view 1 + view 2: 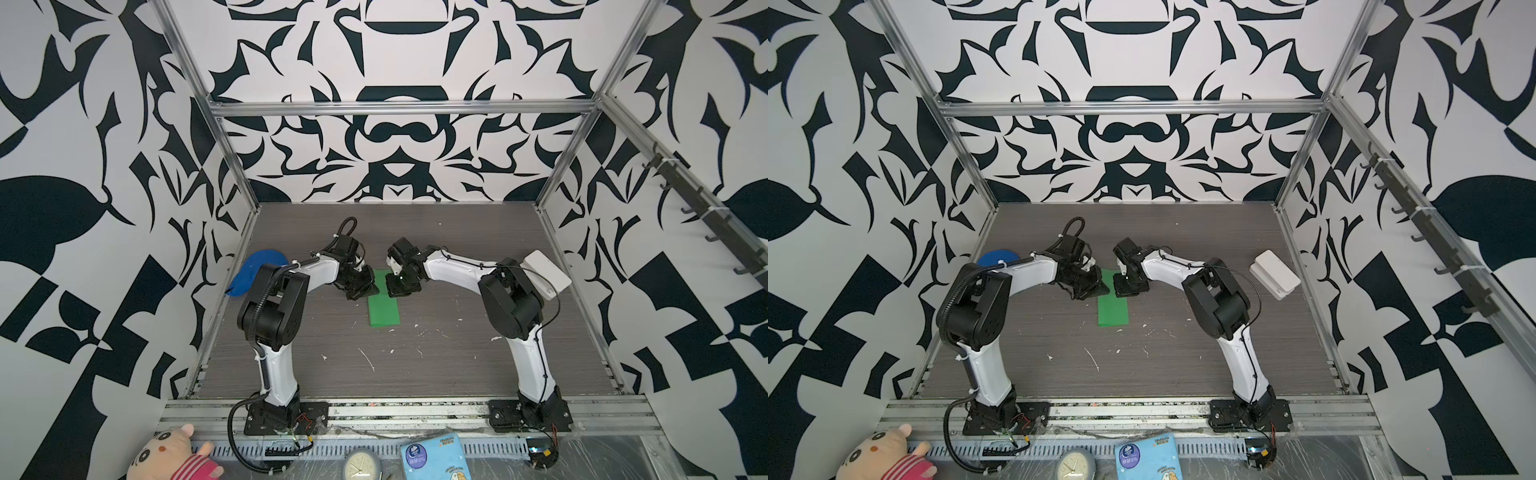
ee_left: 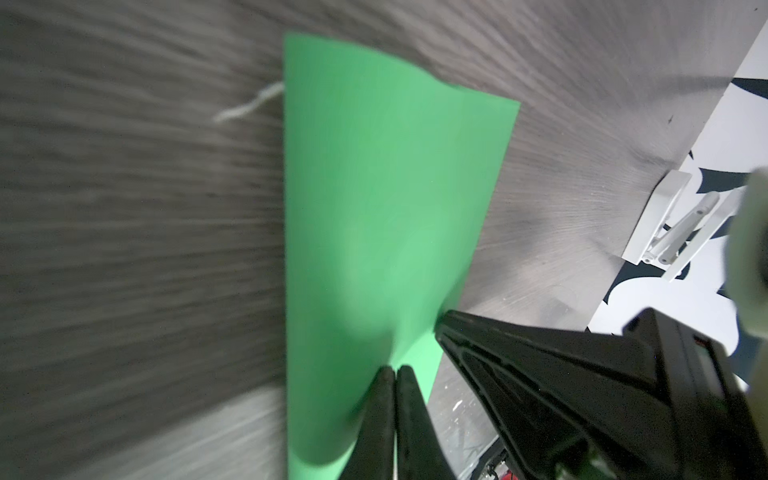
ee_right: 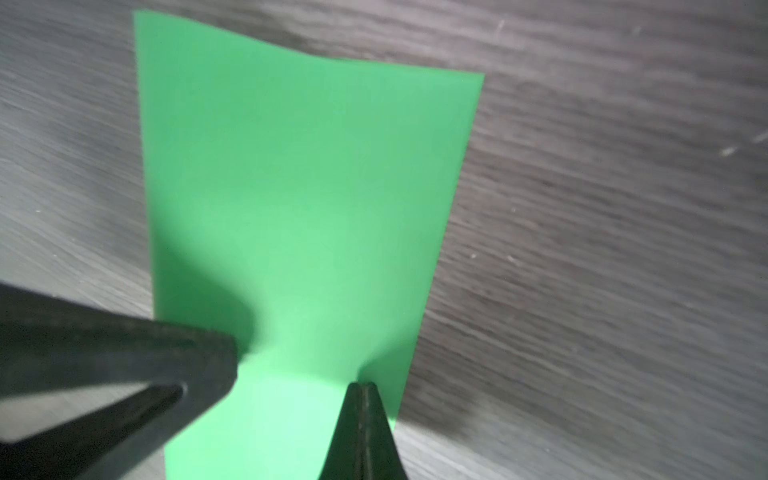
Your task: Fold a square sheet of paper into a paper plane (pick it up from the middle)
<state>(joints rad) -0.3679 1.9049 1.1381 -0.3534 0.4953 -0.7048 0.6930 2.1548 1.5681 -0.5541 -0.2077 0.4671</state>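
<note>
Since the paper shows as a narrow rectangle rather than a square, I judge the first half-fold done. It lies mid-table, long side running away from the arm bases. Its near end is free and its far part is under both grippers.

Left gripper: fingers closed, tips down on the green sheet in its wrist view. Right gripper: fingers closed too, tips on the sheet, near the left one's. I can't tell whether either pinches a layer or only presses, because the tips hide the contact. Both top views agree: the grippers face each other across the sheet's far half, close together.

I see no diagonal nose folds, no point and no wing creases, so no plane yet. As I read it, this is an early stage. Corner folds, lengthwise folds and wings are all still to do.

The cap sits by the left arm, well apart from the paper.
</note>
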